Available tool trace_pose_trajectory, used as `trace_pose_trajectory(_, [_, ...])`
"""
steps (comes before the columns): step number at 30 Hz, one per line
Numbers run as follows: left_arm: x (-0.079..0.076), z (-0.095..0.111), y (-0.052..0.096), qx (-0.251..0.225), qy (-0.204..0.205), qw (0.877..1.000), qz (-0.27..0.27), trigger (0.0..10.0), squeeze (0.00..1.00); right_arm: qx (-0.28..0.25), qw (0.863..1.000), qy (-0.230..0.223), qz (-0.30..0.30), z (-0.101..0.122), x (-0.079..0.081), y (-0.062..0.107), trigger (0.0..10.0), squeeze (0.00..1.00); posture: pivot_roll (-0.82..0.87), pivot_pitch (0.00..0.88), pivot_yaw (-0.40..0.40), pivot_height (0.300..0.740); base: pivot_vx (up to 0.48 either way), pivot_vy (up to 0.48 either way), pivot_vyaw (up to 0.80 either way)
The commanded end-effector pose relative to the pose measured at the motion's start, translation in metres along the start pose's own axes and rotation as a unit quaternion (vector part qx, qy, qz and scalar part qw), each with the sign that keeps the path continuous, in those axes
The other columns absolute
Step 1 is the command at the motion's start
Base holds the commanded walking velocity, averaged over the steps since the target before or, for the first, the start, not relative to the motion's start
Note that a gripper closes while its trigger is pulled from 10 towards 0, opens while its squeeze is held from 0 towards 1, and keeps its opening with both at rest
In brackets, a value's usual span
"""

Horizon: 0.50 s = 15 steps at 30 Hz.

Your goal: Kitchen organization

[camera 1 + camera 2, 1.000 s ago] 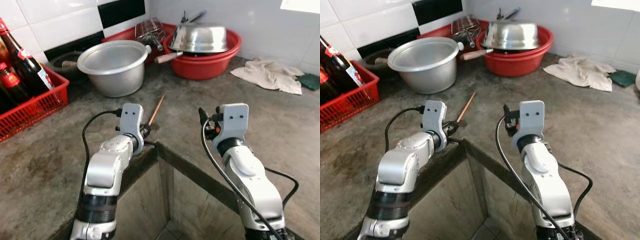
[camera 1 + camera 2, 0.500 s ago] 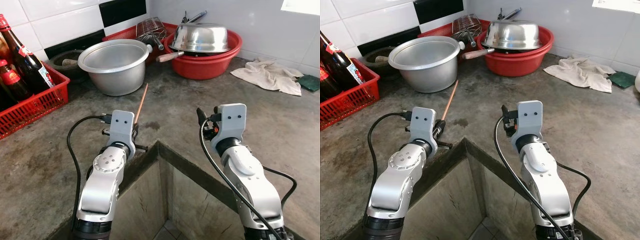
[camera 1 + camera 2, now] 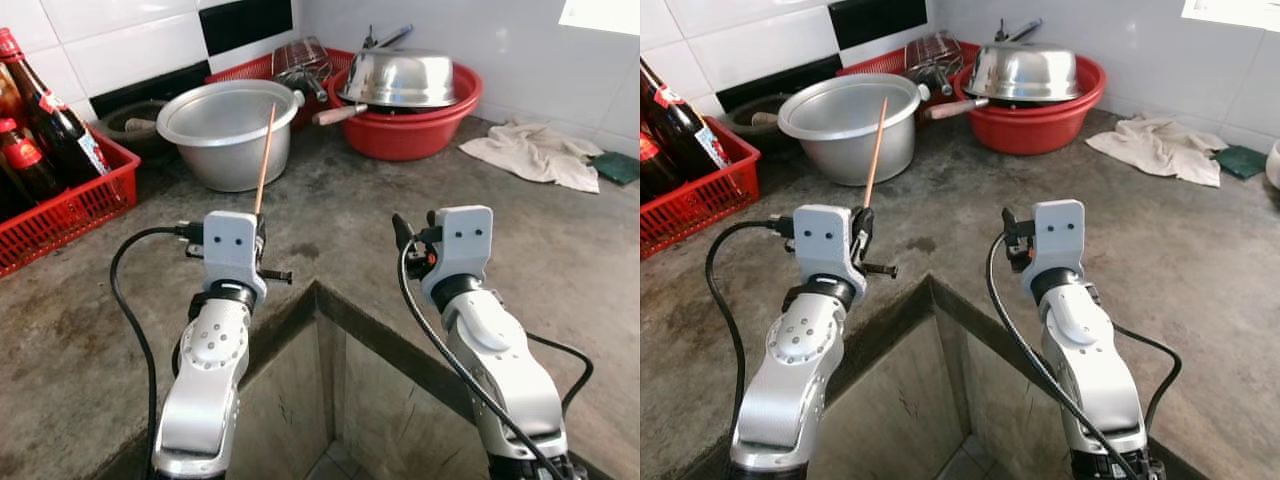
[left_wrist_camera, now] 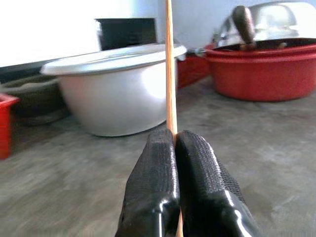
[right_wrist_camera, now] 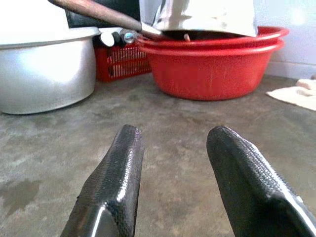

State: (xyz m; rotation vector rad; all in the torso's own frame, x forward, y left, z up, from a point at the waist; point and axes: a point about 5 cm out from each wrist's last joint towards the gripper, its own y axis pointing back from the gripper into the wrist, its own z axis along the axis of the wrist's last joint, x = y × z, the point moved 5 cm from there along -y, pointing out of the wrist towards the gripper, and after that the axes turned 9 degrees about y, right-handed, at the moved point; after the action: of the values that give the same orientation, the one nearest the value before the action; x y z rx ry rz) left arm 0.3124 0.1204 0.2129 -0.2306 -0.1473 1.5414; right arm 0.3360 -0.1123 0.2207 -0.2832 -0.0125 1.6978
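The left claw (image 4: pixel 173 148) is pinched tight on a thin wooden stick (image 3: pixel 263 160), which stands nearly upright, its top leaning slightly toward 1 o'clock, in front of the silver pot (image 3: pixel 225 130). In the left wrist view the stick rises straight from between the two black fingers (image 4: pixel 150 182), which press together around it. The claw is raised over the grey desk (image 3: pixel 340 215), above the inner corner of its edge. The right claw (image 5: pixel 170 163) hovers at about 3 o'clock of the left one, its fingers (image 5: pixel 116 168) spread moderately wide with nothing between them, pointing toward the red basin (image 3: pixel 410 125). That basin sits at about 1 o'clock at the back of the desk and holds an upturned steel bowl (image 3: pixel 398 78). A wooden handle (image 3: pixel 335 114) sticks out between basin and pot. Behind them a red basket (image 3: pixel 258 68) holds a wire strainer (image 3: pixel 300 58). At 10 o'clock a red crate (image 3: pixel 70 205) carries dark bottles (image 3: pixel 55 120). At 2 o'clock a crumpled cloth (image 3: pixel 535 150) lies on the desk, with a green pad (image 3: pixel 620 165) just beside it.
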Motion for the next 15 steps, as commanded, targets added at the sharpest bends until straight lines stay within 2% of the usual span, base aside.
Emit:
trace_pose_trajectory(1, [-0.001,0.012,0.005,-0.033,-0.01,0.999,0.002,0.0,0.0,-0.009,1.0,0.003,0.007,0.002,0.005,0.002,10.0,0.0,0.09,0.056,-0.007,0.74,0.0,0.0,0.0])
trace_pose_trajectory(5, [-0.002,0.008,0.013,-0.027,-0.001,1.0,0.001,0.0,0.0,-0.012,1.0,0.004,0.01,0.0,0.008,0.005,10.0,0.0,0.09,0.056,-0.011,0.74,0.0,0.0,0.0])
trace_pose_trajectory(9, [-0.009,0.008,0.023,-0.029,-0.005,0.999,-0.033,0.0,0.0,-0.026,0.999,0.012,0.016,0.0,0.013,0.013,10.0,0.0,0.09,0.057,-0.01,0.74,0.0,0.0,0.0])
trace_pose_trajectory(12, [-0.009,0.012,0.029,-0.049,-0.034,0.997,-0.043,0.0,0.0,-0.029,0.999,0.014,0.015,-0.002,0.013,0.018,10.0,0.0,0.09,0.057,-0.011,0.74,0.0,0.0,0.0])
trace_pose_trajectory(15, [-0.008,0.015,0.033,-0.057,-0.037,0.997,-0.046,0.0,0.0,-0.033,0.999,0.02,0.014,-0.002,0.013,0.02,10.0,0.0,0.09,0.056,-0.009,0.74,0.0,0.0,0.0])
